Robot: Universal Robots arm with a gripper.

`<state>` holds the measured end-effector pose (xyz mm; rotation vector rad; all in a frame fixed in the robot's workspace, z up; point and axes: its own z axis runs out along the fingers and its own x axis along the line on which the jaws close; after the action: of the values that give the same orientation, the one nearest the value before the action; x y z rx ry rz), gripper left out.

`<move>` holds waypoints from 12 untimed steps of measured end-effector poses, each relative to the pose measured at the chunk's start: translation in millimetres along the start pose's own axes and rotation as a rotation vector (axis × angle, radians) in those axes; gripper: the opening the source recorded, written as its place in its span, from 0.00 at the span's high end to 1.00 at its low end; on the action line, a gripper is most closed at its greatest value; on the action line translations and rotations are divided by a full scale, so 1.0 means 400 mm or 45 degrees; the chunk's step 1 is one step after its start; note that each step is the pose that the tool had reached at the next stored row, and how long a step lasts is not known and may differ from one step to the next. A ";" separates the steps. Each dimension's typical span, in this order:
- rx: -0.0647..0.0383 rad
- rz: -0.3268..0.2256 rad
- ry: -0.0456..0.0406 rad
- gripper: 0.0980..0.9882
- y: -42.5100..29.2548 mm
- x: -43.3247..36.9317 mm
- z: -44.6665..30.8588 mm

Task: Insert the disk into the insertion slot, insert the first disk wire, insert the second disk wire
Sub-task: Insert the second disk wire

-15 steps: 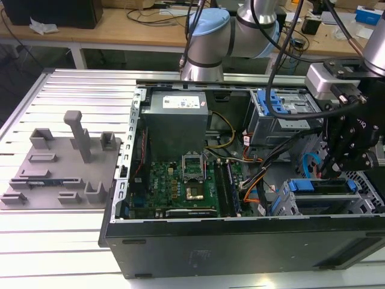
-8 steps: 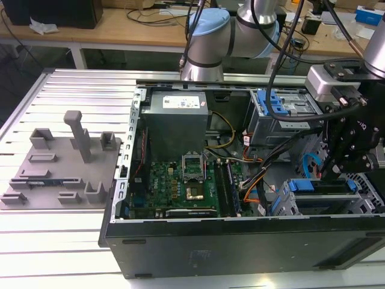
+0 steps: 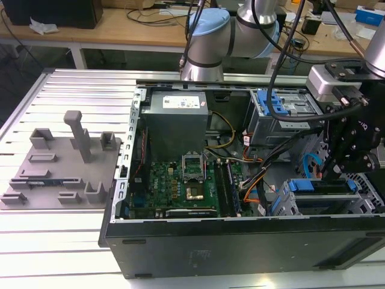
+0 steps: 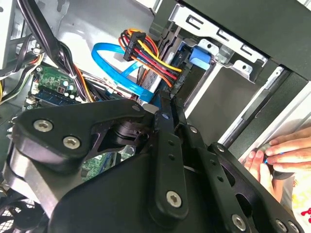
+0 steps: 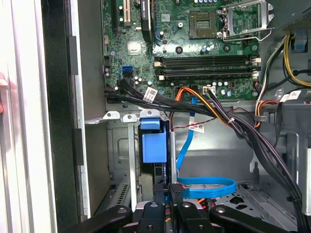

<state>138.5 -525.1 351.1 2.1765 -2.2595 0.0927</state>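
The disk, edged by its bright blue carrier [image 3: 319, 186], lies inside the insertion slot [image 3: 281, 206], a low grey cage at the case's front right in the exterior view. Its blue tab appears in both wrist views [image 5: 153, 145] [image 4: 199, 56]. A bundle of red, yellow and black wires [image 4: 150, 58] runs to the disk's back end. My black gripper [image 3: 352, 158] hangs right at the disk's rear. Its fingertips [image 5: 173, 190] are close together on the black plug of a flat blue wire [image 5: 209, 187] that loops behind the disk. The plug's seat is hidden.
A taller grey cage with a blue latch [image 3: 278, 103] stands behind the gripper. The motherboard [image 3: 180, 183] and black cable runs [image 5: 233, 121] fill the case's middle. A person's hand [image 4: 279, 155] rests outside the case wall. A grey fixture plate [image 3: 57, 165] lies on the exterior view's left.
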 end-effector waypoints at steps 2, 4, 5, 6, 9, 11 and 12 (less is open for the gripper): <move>0.000 0.000 0.000 0.93 0.000 0.000 0.000; 0.000 0.000 0.000 0.93 0.000 0.001 0.001; 0.000 0.000 0.000 0.93 0.000 0.001 0.001; 0.000 0.000 0.000 0.93 -0.001 0.002 0.001; 0.000 0.000 0.000 0.93 -0.002 0.003 0.002; 0.000 0.000 0.000 0.93 -0.002 0.004 0.003; 0.000 0.000 0.000 0.93 -0.002 0.004 0.003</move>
<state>139.4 -526.9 350.0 2.1764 -2.2593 0.0930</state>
